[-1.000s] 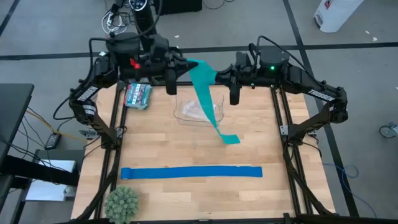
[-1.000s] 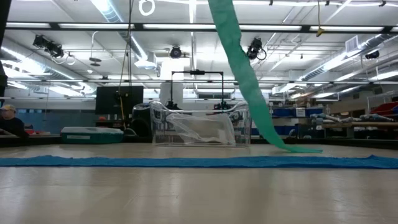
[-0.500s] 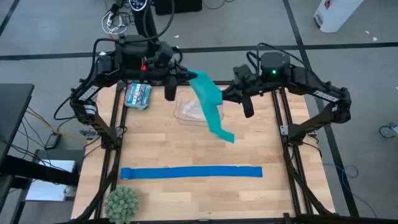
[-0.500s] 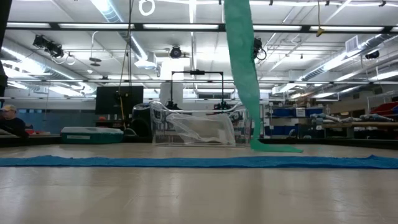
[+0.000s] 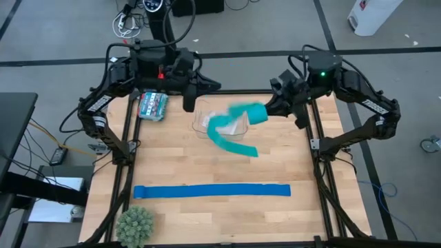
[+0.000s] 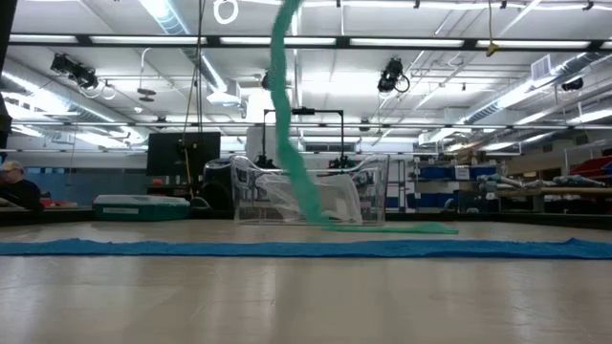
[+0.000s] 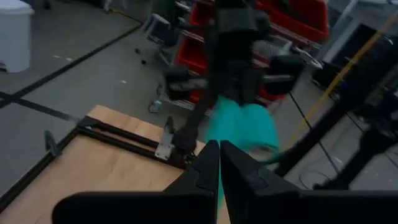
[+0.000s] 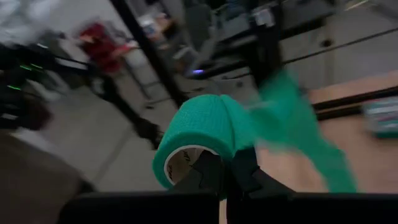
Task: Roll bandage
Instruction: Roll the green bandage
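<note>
The bandage is a teal roll (image 5: 258, 114) with a loose teal strip (image 5: 222, 131) trailing from it. My right gripper (image 5: 270, 110) holds the roll high above the right end of the clear container. The strip sags from the roll across the clear container (image 5: 207, 127), and its free end (image 5: 249, 151) lies on the wood. In the low view the strip (image 6: 292, 143) hangs down to the tail (image 6: 411, 227) on the table. My left gripper (image 5: 210, 86) is shut with nothing in it, high over the far edge, pointing at the roll (image 7: 239, 124). My right gripper is shut on the roll's side (image 8: 214, 146), next to the open core (image 8: 181, 165). Its fingers (image 8: 208, 174) come in nearly level from the table's right side and hide the exact place of contact. The roll is lifted clear, and the strip hangs slack from it.
A royal-blue strip (image 5: 212, 191) lies flat across the near half of the table. A teal packet (image 5: 153, 105) sits at the far left and a spiky green ball (image 5: 134, 224) at the near left corner. Bare wood lies between the container and the blue strip.
My right gripper has swung toward the table's right edge and rolled its wrist, taking the roll along. The strip's upper part has come away from my left gripper, dropped, and now sags over the container. Its tail has stayed on the table.
</note>
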Controlling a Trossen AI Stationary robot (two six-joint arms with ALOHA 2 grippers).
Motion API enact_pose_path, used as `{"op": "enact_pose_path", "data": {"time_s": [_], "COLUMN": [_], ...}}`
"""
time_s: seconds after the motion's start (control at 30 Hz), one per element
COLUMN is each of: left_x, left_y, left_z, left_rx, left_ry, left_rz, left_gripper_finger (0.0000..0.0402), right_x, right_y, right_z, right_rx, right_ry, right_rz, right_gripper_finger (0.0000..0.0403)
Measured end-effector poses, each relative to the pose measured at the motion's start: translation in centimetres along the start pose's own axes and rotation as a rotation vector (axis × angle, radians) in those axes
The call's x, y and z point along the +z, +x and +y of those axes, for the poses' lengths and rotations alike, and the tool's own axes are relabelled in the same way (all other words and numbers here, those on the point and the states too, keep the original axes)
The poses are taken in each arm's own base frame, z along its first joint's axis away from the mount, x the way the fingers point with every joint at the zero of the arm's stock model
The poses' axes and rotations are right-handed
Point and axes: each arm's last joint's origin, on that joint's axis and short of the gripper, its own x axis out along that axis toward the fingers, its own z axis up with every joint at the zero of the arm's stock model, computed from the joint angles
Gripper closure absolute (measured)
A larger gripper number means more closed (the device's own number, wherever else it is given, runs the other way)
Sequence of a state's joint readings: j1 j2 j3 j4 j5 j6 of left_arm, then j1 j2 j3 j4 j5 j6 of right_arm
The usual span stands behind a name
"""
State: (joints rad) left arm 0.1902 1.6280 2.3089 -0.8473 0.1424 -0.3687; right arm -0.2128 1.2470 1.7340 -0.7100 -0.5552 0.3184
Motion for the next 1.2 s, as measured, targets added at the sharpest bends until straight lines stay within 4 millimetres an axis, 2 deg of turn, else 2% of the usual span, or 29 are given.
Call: {"op": "enact_pose_path", "data": {"time_s": [0.2, 0.33, 0.47, 0.57, 0.73, 0.9, 1.03, 1.2], "left_x": [0.3, 0.6, 0.2, -0.3, -0.7, -1.2, -2.0, -2.3], "left_y": [0.5, 0.5, 0.9, 1.2, 1.1, 1.4, 1.9, 1.8], "left_z": [0.0, -0.8, -2.0, -2.7, -3.8, -4.5, -4.2, -4.1], "left_rx": [-0.015, -0.114, -0.167, -0.12, 0.103, 0.203, 0.226, 0.233], "left_ry": [-0.003, 0.018, 0.096, 0.183, 0.38, 0.548, 0.588, 0.621], "left_rz": [-0.055, -0.081, -0.071, -0.075, -0.139, -0.128, -0.052, -0.016], "left_gripper_finger": [0.0378, 0.0378, 0.0378, 0.0378, 0.037, 0.0333, 0.0288, 0.0241], "right_x": [0.2, 0.6, 1.5, 2.1, 2.2, 2.1, 2.2, 2.4], "right_y": [0.6, 0.4, 0.2, 0.0, 0.2, 1.7, 3.1, 3.4], "right_z": [0.4, 0.5, 0.4, 0.2, -1.2, -2.5, -3.4, -3.8], "right_rx": [0.142, 0.14, 0.095, 0.045, -0.025, -0.016, -0.011, 0.006], "right_ry": [0.173, 0.264, 0.24, 0.215, 0.286, 0.341, 0.346, 0.336], "right_rz": [0.027, -0.003, -0.119, -0.193, -0.207, -0.17, -0.16, -0.168], "right_gripper_finger": [0.0403, 0.0403, 0.0403, 0.0403, 0.0403, 0.0403, 0.0403, 0.0403]}}
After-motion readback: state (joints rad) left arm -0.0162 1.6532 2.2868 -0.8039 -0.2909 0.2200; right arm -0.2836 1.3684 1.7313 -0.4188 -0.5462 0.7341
